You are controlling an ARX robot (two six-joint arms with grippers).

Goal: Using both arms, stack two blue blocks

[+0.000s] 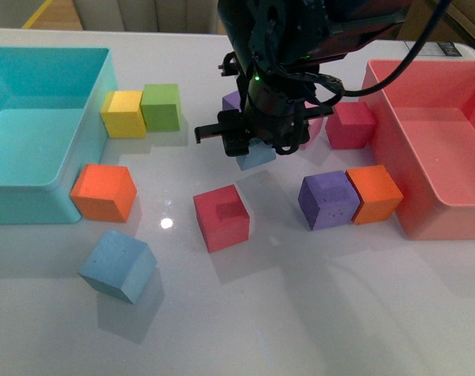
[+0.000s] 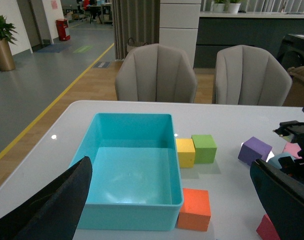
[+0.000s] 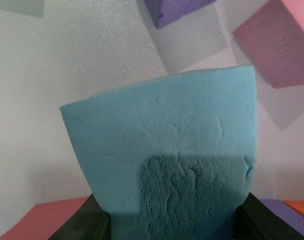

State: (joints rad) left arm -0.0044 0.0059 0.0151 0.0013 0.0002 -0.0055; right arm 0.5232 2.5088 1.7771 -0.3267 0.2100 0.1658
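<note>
Right wrist view: right pincer (image 3: 174, 225) pinches a blue block (image 3: 162, 145) near one edge, tilted; it could land askew on the table. Left pincer (image 2: 169, 210) spread

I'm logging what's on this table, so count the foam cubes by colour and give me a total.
blue cubes: 2
purple cubes: 2
orange cubes: 2
red cubes: 2
yellow cube: 1
green cube: 1
pink cube: 1
Total: 11
</note>
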